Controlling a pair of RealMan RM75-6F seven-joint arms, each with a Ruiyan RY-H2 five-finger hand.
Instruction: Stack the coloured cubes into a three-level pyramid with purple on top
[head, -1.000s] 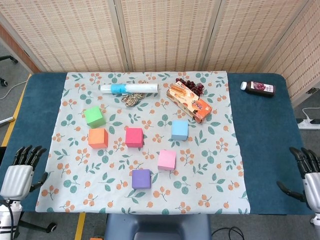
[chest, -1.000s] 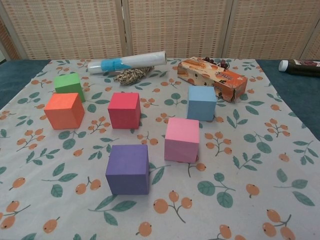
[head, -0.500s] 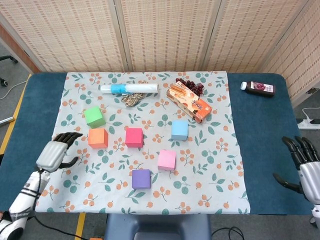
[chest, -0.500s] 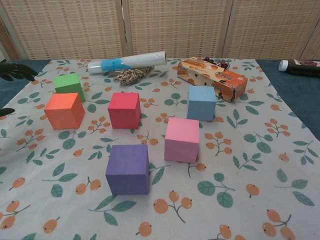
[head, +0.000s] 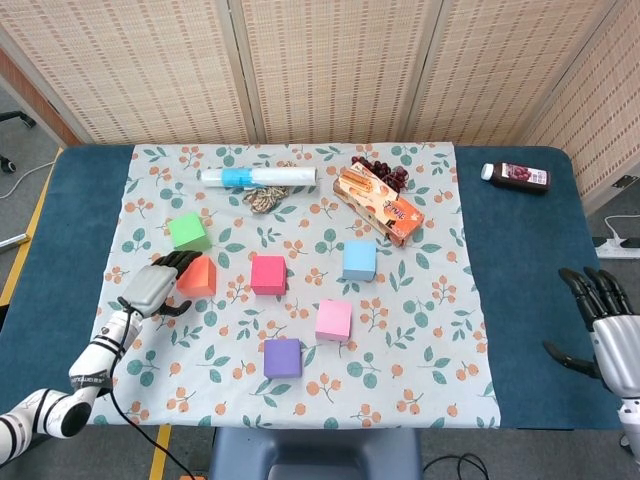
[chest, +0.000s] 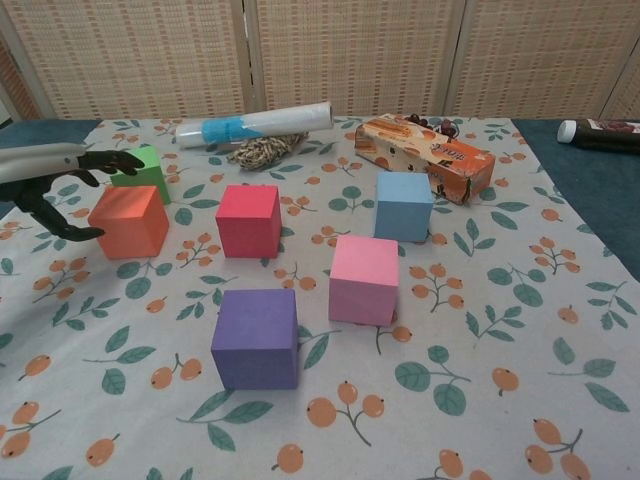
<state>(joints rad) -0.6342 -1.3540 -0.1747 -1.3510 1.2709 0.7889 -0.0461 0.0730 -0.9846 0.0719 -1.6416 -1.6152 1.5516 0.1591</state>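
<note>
Six cubes lie apart on the floral cloth (head: 430, 350), none stacked: green (head: 188, 232), orange (head: 198, 275), red (head: 268, 274), light blue (head: 359, 260), pink (head: 333, 320) and purple (head: 282, 357). The purple cube (chest: 256, 338) is nearest the front edge. My left hand (head: 160, 283) reaches in from the left with its fingers spread, right at the orange cube's left side. In the chest view its fingers (chest: 112, 160) hover over the orange cube (chest: 128, 222) and its thumb hangs left of it, holding nothing. My right hand (head: 605, 322) hangs open over the blue table at the far right.
Along the back of the cloth lie a clear roll with a blue band (head: 258, 177), a twine bundle (head: 265, 198), an orange snack box (head: 378, 205) and dark grapes (head: 385, 172). A dark bottle (head: 516, 176) lies on the blue table (head: 520, 270) at the back right.
My left hand has moved from the table's left front corner inward and forward, reaching the orange cube's left side. My right hand has shifted only slightly. The cubes have not moved.
</note>
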